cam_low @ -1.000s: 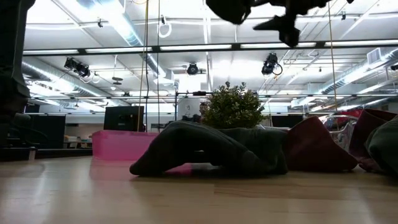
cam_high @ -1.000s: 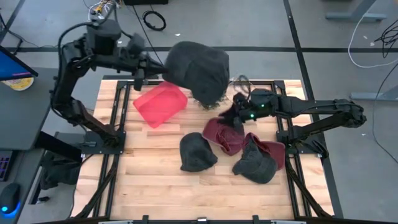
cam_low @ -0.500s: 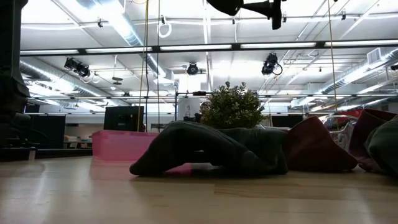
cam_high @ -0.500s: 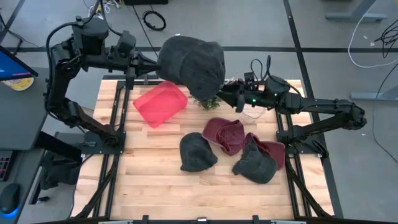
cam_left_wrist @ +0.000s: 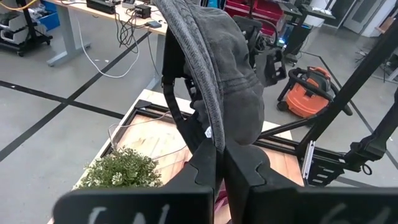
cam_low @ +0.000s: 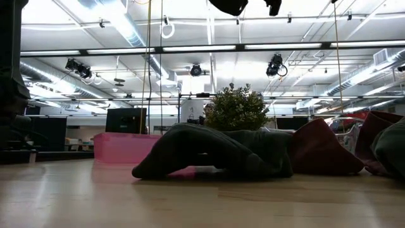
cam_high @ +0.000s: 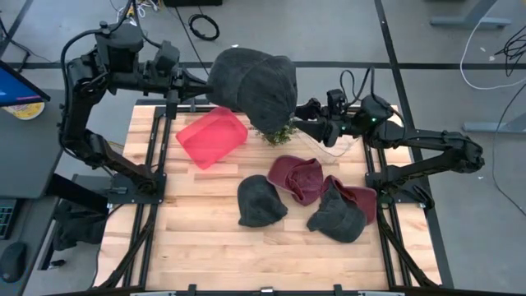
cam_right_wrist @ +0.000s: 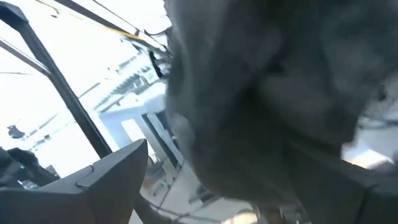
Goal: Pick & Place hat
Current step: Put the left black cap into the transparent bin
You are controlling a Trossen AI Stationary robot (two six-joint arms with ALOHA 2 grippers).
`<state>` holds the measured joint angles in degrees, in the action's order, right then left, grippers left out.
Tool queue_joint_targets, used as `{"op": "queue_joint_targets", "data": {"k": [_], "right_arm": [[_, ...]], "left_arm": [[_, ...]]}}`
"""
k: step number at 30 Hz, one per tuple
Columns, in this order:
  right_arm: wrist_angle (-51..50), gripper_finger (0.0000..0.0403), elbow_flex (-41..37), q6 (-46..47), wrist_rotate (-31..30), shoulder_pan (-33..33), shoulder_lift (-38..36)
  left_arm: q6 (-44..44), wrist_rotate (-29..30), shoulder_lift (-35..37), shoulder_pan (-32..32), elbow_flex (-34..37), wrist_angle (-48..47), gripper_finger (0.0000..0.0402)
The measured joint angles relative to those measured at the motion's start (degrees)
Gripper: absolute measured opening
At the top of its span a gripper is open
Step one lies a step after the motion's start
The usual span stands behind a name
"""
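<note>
1. Nearest the table's front edge lie four loose hats: a dark grey one (cam_high: 261,201), a maroon one (cam_high: 297,178) just behind it, and a grey-and-maroon pair heaped at the right (cam_high: 341,210). None is held.
2. Farther back, toward the left, a pink bin (cam_high: 212,137) rests on the wood. Nothing shows inside it from above; in the low view its interior is hidden.
3. A small green plant (cam_high: 278,132) stands mid-table behind the maroon hat, partly under the raised hat.
4. The task's hat (cam_high: 255,84), large and dark grey, hangs in the air above the far edge, beside the bin and not over it. The left gripper (cam_high: 200,84) is pinched tight on its fabric edge, and the cloth sticks out sideways from the fingers (cam_left_wrist: 205,168), long axis roughly level.
5. The right gripper (cam_high: 306,109) hovers on the hat's opposite side, jaws spread wide, holding nothing, with the hat just ahead of them.
6. The left arm is the one carrying; I judge the bin lies just tableward of the hat and slightly toward that arm.
</note>
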<state>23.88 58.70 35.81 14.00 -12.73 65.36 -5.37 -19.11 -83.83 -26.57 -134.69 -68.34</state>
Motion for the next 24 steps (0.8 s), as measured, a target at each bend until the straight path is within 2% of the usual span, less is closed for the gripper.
{"op": "queue_joint_targets", "data": {"k": [7, 24], "right_arm": [[4.25, 0.0398, 0.0, 0.15, -1.71, 0.02, 0.0], [15.32, 0.0395, 0.99, 3.44, -2.45, 0.04, 5.8]], "left_arm": [[0.07, -0.03, -0.51, 0.0, 0.11, 0.84, 0.0011], [1.55, -1.13, -4.2, 0.72, 0.13, 2.17, 0.0013]]}}
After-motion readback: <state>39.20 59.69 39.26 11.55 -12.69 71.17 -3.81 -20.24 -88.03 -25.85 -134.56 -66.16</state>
